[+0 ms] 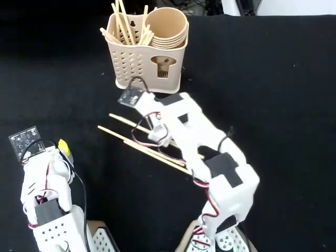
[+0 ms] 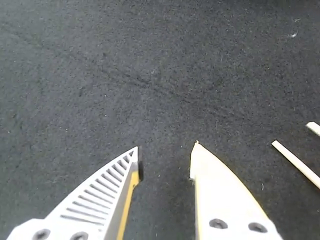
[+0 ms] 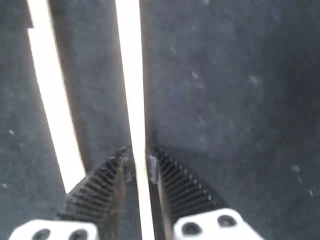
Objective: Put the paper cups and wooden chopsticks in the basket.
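A cream perforated basket stands at the back of the black table. It holds several wooden chopsticks and a stack of paper cups. Three more chopsticks lie slanted across the middle of the cloth. My right gripper is shut on one chopstick, with a second chopstick lying beside it. In the high view the right arm covers that spot. My left gripper hangs open over bare cloth at the near left, with chopstick ends off to one side.
The table is covered in black cloth. Both arm bases stand at the near edge. A small circuit board sits on the left arm's wrist.
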Action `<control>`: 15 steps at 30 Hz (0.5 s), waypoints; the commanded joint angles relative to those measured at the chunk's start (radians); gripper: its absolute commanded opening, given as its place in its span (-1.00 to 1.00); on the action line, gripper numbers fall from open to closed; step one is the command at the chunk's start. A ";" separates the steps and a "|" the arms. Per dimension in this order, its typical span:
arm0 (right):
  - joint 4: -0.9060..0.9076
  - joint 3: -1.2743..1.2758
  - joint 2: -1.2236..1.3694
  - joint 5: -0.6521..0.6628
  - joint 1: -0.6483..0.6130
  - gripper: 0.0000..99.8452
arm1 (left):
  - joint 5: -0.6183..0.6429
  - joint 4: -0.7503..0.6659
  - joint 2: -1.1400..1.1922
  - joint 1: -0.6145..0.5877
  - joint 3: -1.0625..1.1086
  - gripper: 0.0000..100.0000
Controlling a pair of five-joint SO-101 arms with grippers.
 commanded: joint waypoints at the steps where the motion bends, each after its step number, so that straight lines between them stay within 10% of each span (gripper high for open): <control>1: 0.012 0.030 -0.102 0.011 0.058 -0.98 | -0.006 0.000 -0.012 0.008 0.013 -0.63; 15: 0.052 0.079 -0.151 0.009 0.064 -0.51 | -0.006 0.000 -0.012 0.008 0.013 -0.63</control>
